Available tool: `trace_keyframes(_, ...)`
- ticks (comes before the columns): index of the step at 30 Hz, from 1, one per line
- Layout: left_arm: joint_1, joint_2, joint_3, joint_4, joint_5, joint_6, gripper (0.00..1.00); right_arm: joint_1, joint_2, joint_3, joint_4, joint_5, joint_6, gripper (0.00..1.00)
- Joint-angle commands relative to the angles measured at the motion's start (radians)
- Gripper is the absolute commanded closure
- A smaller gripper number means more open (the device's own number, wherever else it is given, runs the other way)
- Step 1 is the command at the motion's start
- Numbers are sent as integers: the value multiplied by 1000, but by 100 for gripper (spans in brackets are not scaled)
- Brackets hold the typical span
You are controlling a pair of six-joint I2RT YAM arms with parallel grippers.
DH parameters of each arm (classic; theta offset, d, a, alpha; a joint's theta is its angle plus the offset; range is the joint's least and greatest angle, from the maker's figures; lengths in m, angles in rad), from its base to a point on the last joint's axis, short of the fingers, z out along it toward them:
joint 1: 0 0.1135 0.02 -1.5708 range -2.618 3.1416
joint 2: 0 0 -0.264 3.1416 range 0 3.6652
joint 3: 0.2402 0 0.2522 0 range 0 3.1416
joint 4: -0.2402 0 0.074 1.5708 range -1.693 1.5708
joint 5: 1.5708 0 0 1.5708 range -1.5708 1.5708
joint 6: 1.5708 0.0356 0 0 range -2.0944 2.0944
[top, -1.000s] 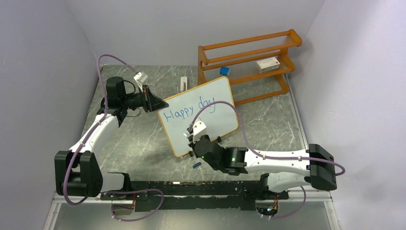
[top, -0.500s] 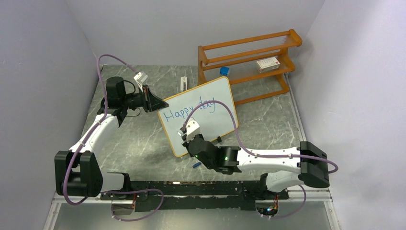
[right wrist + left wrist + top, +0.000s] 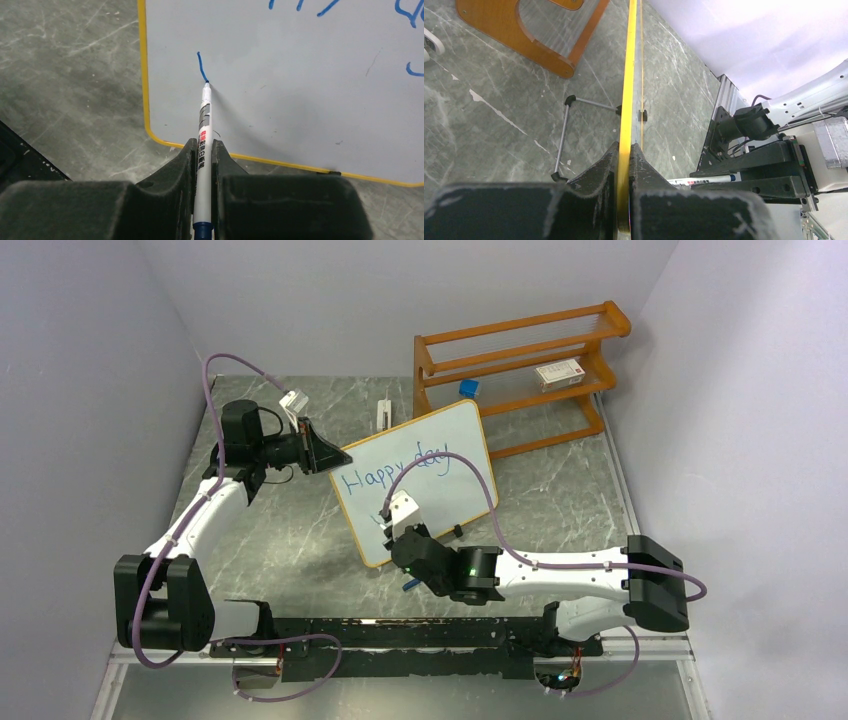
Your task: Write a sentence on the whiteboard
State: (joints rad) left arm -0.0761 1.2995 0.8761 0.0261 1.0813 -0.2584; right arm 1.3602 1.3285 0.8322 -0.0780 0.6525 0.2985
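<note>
The whiteboard (image 3: 440, 455) stands tilted in the middle of the table, with blue "Happy day" (image 3: 392, 470) on its upper part. My left gripper (image 3: 325, 455) is shut on the board's left edge (image 3: 627, 150), the yellow frame between its jaws. My right gripper (image 3: 392, 530) is shut on a white marker (image 3: 204, 130) with a blue end. The marker tip touches the board (image 3: 300, 90) at the bottom of a short blue stroke (image 3: 201, 66) near the lower left corner. The rest of the second line does not show.
An orange wooden shelf rack (image 3: 520, 370) stands behind the board, with a white box (image 3: 558, 373) and a blue object (image 3: 468, 388) on it. A white object (image 3: 384, 413) lies left of the rack. A blue cap (image 3: 410, 584) lies by my right arm. The board's wire stand (image 3: 566, 135) rests on the table.
My right gripper has moved left along the lower part of the board, then slightly down, drawing a short blue stroke. My left arm and the board have not moved.
</note>
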Motion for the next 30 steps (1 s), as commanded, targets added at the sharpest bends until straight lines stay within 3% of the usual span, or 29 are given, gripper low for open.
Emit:
trace_keyframes(1,-22,8,-17,-34,-43,32,95,-1,-33,5,-50,50,32,100)
trace_keyframes(22,-22,10,-19,-34,-38,27,95,-5,-23,21,74,95,-35,100)
trace_keyframes(30,-23,10,-19,-34,-37,24,95,-9,4,34,45,78,-32,100)
